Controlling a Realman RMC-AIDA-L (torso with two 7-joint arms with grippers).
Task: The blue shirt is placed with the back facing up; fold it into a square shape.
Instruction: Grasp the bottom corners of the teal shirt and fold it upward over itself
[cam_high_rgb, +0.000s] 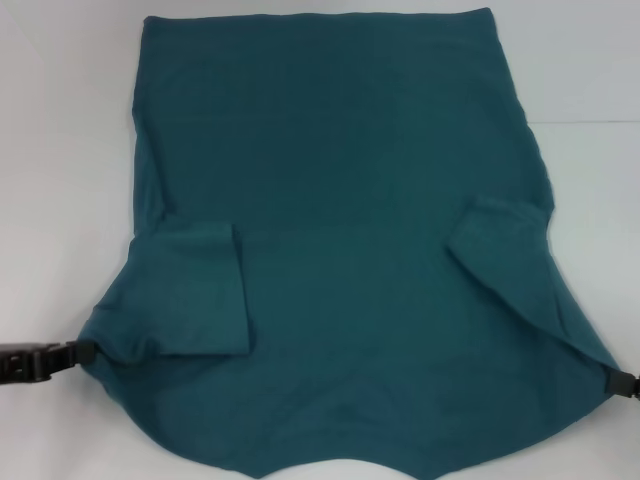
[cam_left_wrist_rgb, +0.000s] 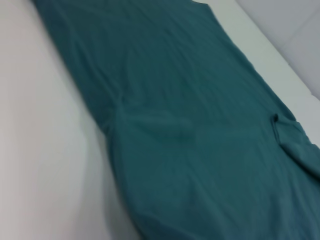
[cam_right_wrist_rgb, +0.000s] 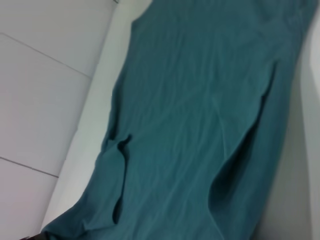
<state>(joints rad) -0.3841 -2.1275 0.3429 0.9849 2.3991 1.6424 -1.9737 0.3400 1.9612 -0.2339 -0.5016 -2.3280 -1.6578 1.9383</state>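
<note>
Nearest us, the blue shirt (cam_high_rgb: 350, 300) lies spread on the white counter (cam_high_rgb: 60, 150), plain side up; we read no writing or label on it. Both sleeves are folded inward. Our left tool (cam_high_rgb: 85, 352) pinches the shirt's shoulder edge, and the right tool (cam_high_rgb: 622, 383) grips the opposite shoulder edge, its fingers nearly shut on the cloth. Between the two tools the cloth is stretched wide. Beyond each tool, bare counter runs alongside the shirt's long edges.
</note>
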